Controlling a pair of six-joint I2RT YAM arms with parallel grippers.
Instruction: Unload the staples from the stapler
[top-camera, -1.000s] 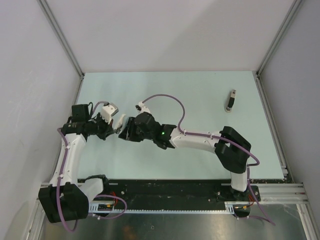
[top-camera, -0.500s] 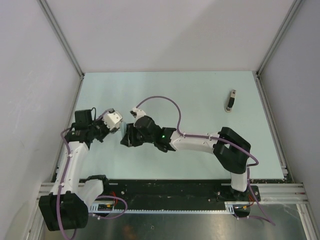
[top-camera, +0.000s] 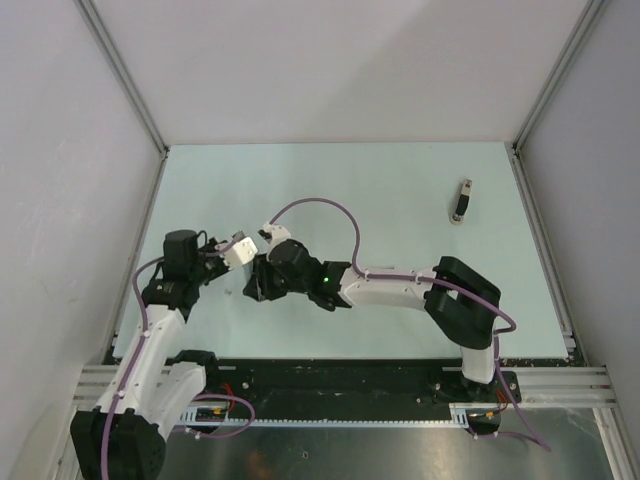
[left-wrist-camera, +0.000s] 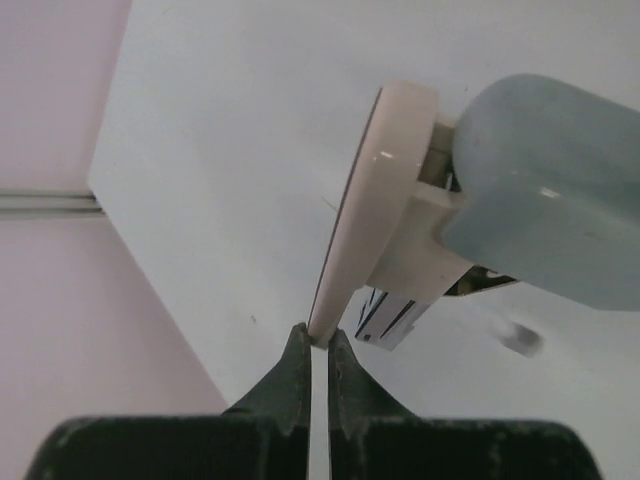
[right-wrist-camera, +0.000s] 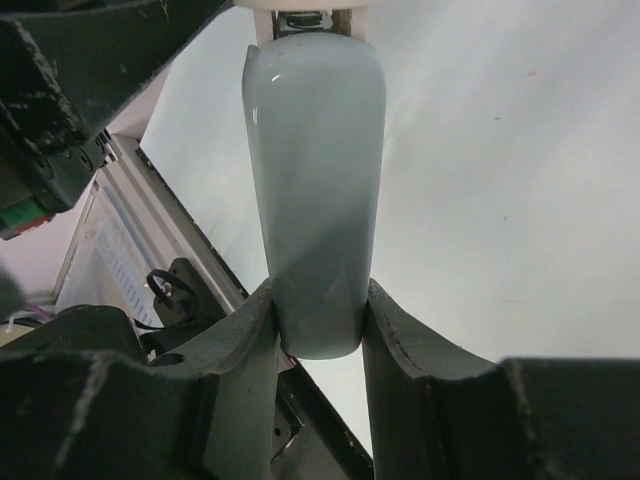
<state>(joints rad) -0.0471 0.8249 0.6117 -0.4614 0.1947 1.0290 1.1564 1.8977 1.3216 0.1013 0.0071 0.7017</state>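
Right wrist view: right gripper (right-wrist-camera: 318, 335) is clamped on the pale blue body of the stapler (right-wrist-camera: 315, 170), one finger on each side of its near end, held up off the table (top-camera: 400, 200). Left wrist: left gripper (left-wrist-camera: 311, 345) is pressed almost together, pinching only the thin edge of the stapler's white base plate (left-wrist-camera: 365, 210), so the stapler hangs hinged apart between the two arms. A small striped piece (left-wrist-camera: 388, 318) sits under that plate. It could be the staples or a label, can't tell. A small grey piece is loose below the grippers, my guess is it's staples. Top view, further out: a small dark object (top-camera: 460, 200) lies alone near the far right of the table, well apart from both arms. Risks: the left grip is on a sliver of edge, so any twist or extra pull from the right arm could pop the plate free and the stapler snaps closed. If more staples drop from up here they could scatter toward the near rail. Overpulling could strain the hinge.
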